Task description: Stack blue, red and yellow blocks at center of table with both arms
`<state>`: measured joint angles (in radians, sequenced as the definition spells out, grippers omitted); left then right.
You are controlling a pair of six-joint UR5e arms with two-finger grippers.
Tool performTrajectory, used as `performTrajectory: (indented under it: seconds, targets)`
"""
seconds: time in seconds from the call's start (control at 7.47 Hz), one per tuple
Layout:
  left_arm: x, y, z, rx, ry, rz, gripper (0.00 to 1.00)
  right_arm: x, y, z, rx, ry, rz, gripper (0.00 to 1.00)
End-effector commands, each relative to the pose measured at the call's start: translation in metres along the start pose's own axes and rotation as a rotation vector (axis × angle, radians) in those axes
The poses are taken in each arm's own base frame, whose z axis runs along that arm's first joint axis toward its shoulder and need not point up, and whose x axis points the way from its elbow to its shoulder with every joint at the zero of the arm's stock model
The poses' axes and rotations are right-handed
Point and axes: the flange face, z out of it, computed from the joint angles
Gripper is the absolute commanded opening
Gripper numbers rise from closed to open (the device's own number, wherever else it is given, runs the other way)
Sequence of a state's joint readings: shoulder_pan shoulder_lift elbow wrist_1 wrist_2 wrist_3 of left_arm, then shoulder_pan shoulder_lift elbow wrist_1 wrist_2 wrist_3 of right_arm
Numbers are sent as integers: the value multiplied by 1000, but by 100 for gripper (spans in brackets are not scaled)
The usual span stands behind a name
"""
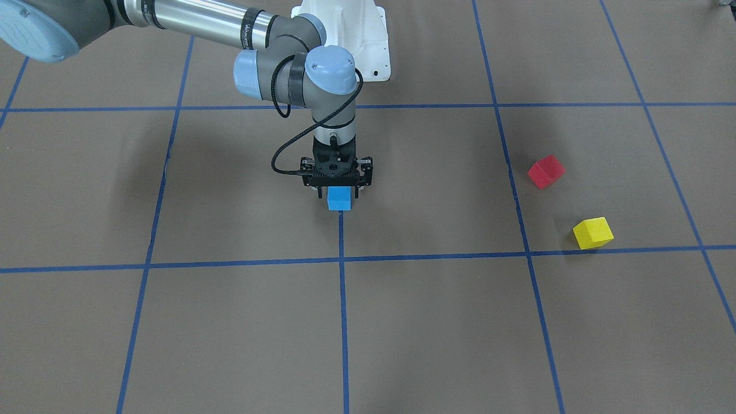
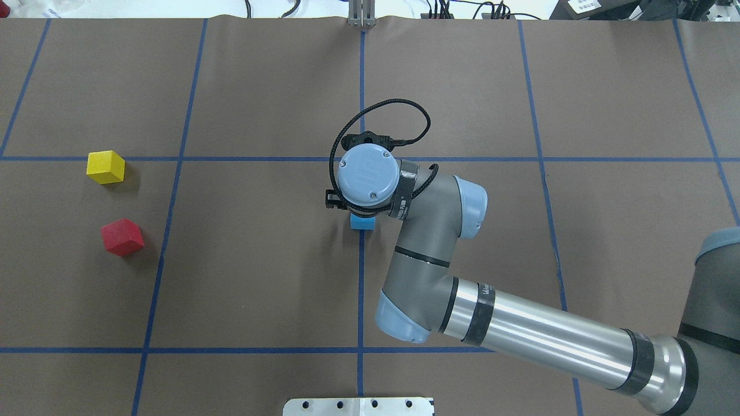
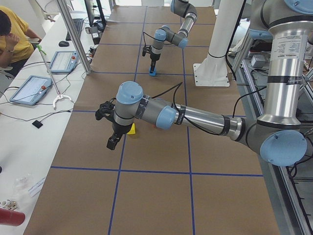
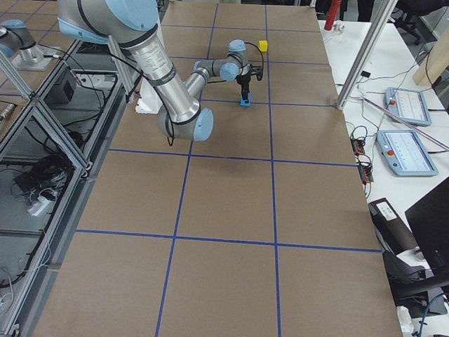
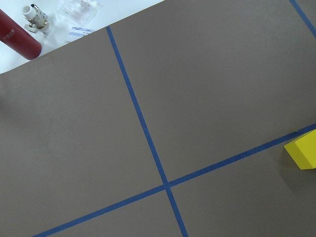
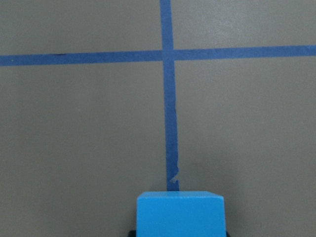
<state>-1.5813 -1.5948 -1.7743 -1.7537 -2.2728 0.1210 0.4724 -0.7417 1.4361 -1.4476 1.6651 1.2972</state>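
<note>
Looking across the table (image 1: 437, 190) at the robot, the front view has the right end effector (image 1: 338, 194) pointing straight down. The blue block (image 1: 339, 201) is between its fingers, at or very near the surface, partway along a tape line (image 1: 341, 241) near the grid's middle. The jaws stand open, clear of the cube on both sides. The risk I see is a finger dragging as the end effector rises, which would twist or tip this base cube and leave a crooked footing for the other two. The red block (image 1: 546, 171) and yellow block (image 1: 593, 233) lie well apart, on the robot's left.

From overhead, the right arm (image 2: 439, 254) reaches in from the right edge. Its wrist is folded so that its cap hides all but a sliver of the blue block (image 2: 362, 222).

The left-side view shows the left arm (image 3: 195, 117) stretched high above the table. The left end effector (image 3: 111, 143) hangs downward far higher than the yellow block (image 3: 131, 129), and its opening cannot be judged there. A second hazard is this arm carrying a cube to the centre while the right arm occupies it, which would risk a clash.

The left wrist view catches only the yellow block (image 5: 302, 150) at its right edge.

The right wrist view shows the blue block (image 6: 180, 215) square to the tape line.
</note>
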Motion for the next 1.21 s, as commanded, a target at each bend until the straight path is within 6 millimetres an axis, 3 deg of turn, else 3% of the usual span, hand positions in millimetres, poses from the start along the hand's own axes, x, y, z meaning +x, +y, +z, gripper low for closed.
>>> performTrajectory:
  seconds: [0.0,0.13,0.27,0.4,0.54,0.67,0.8,1.07]
  targets:
    - [8,-9,-10,48,-6,38,100,44,-97,-57,10,-55,96,100]
    - [12,-16,-13,89,-5,-3,100,88,-161,-89,2,-51,100,100]
    - [44,-30,-1,122,30,8,100,155,-207,-116,-5,-40,74,100]
    - [74,-40,17,118,68,16,100,242,-240,-147,-5,-56,1,100]
    - [112,-44,33,107,120,-36,100,328,-254,-165,-20,-63,-75,100]
    - [151,-43,50,133,178,35,100,398,-259,-172,-19,-42,-158,100]
    - [179,-27,75,112,223,96,100,457,-251,-172,-21,-13,-220,100]
    - [236,-21,102,98,287,113,100,560,-221,-181,-60,-37,-305,100]
